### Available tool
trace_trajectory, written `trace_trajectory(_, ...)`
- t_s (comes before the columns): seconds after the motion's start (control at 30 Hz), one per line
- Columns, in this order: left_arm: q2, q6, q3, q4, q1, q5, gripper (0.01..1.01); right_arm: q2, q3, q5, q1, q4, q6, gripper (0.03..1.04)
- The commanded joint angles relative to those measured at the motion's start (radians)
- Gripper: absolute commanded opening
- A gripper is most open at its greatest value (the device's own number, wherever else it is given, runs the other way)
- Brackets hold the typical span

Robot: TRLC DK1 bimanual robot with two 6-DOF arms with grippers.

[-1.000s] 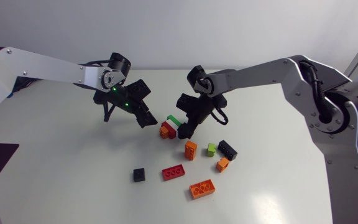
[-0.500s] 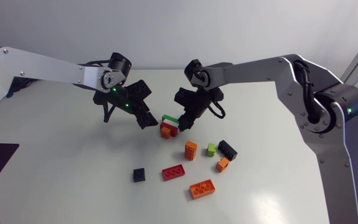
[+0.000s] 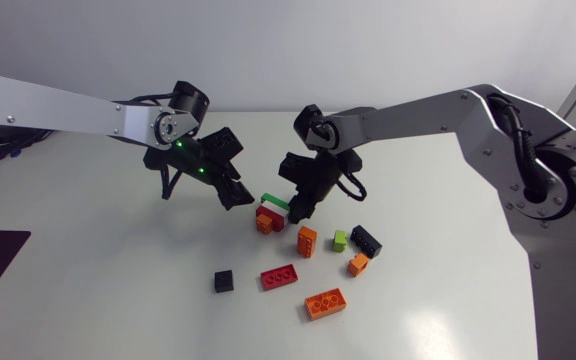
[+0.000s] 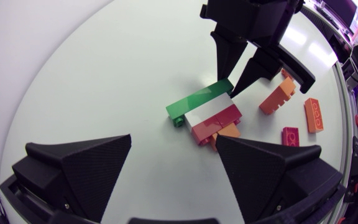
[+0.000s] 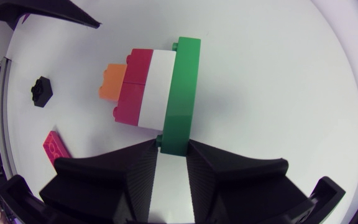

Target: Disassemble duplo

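White table (image 3: 118, 290) is carrying everything, matte and evenly lit.

Left arm (image 3: 58, 105) is coming in from the left edge and right arm (image 3: 438, 110) from the right edge. Both are meeting near the table's middle.

Left gripper (image 3: 230, 190) is hanging released, its fingers spread wide. It is sitting just left of the duplo stack (image 3: 269, 212) and not touching it; its own wrist view shows the stack ahead of the fingers.

Right gripper (image 3: 296, 205) is grasping. Its two fingers are pressing from both sides on one end of the green brick (image 5: 180, 93).

The duplo stack is lying at mid-table between the two grippers. The long green brick is forming one outer layer and overhanging the rest. The white brick (image 5: 157, 87) is sitting against it, then the red brick (image 5: 132, 87), and the orange piece (image 5: 112, 81) is at the opposite end.

Loose bricks are lying nearer than the stack:
- orange flat brick (image 3: 325, 302), nearest of all
- red flat brick (image 3: 279, 276), just left of it and a little farther
- black brick (image 3: 366, 241), out to the right
- orange brick (image 3: 307, 241), just near the stack
- small orange brick (image 3: 357, 264), close beside the black brick
- small green brick (image 3: 339, 240), between the orange brick and the black brick
- small black brick (image 3: 224, 281), apart to the left
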Motion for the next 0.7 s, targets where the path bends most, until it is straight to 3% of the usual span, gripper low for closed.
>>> trace_trajectory(0.0, -0.043, 0.032, -0.053, 0.004, -0.008, 0.006, 0.946, -0.056, -0.051, 0.01, 0.009, 0.006, -0.009, 0.2)
trace_trajectory(0.47, -0.172, 0.052, -0.199, 0.022, -0.062, 0.008, 0.946, -0.191, -0.133, 0.031, 0.029, 0.044, 0.052, 0.2)
trace_trajectory(0.67, -0.224, 0.002, -0.22, 0.03, -0.103, 0.004, 0.946, -0.2, -0.124, 0.057, 0.046, 0.043, 0.101, 0.2)
